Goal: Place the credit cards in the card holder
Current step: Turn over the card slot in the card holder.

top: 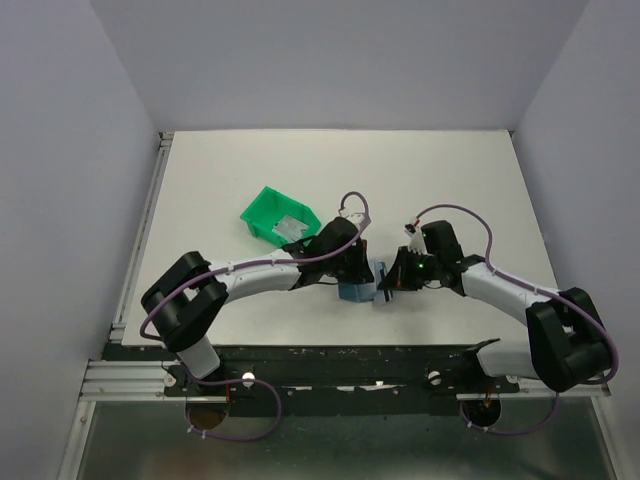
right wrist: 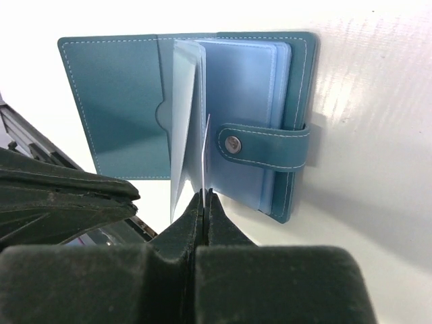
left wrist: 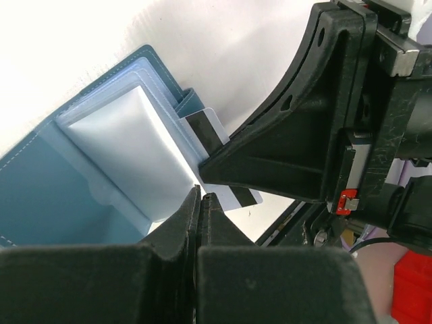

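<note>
Right gripper (right wrist: 204, 202) pinches a thin silvery credit card (right wrist: 205, 154) edge-on to slot into the slate-blue folding card holder (right wrist: 115, 94), whose sleeve (right wrist: 185, 115) the shut left gripper (left wrist: 200, 204) apparently holds upright.

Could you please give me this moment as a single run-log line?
phase: card insertion | left gripper: shut, at sleeve edge | right gripper: shut on credit card, edge between sleeves of open card holder
</note>
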You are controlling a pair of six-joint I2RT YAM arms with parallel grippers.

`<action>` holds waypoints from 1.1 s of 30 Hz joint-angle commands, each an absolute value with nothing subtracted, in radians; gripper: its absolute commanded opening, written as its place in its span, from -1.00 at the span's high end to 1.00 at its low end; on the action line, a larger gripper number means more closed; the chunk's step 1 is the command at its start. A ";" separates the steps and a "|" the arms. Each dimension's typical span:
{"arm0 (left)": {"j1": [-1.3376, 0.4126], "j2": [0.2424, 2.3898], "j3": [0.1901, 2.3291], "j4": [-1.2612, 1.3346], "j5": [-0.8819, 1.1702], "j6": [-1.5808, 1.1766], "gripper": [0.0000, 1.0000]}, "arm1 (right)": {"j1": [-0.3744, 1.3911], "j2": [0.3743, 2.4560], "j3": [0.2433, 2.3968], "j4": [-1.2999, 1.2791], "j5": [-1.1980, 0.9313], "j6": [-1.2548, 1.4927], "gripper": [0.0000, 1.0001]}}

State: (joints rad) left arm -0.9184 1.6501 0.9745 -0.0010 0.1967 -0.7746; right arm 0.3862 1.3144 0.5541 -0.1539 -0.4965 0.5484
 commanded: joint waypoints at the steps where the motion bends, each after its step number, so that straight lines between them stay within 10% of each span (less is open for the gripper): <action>1: -0.920 1.623 0.982 -0.015 0.207 -0.762 1.00 | 0.391 1.296 0.520 -0.051 -0.575 0.568 0.99; 33: -0.908 1.713 0.996 -0.046 0.184 -0.750 1.00 | 0.391 1.249 0.492 -0.026 -0.606 0.569 0.99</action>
State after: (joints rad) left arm -0.9070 1.7298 1.0393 -0.0448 0.2020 -0.7498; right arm 0.3866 1.2602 0.5034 -0.0471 -0.5926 0.5678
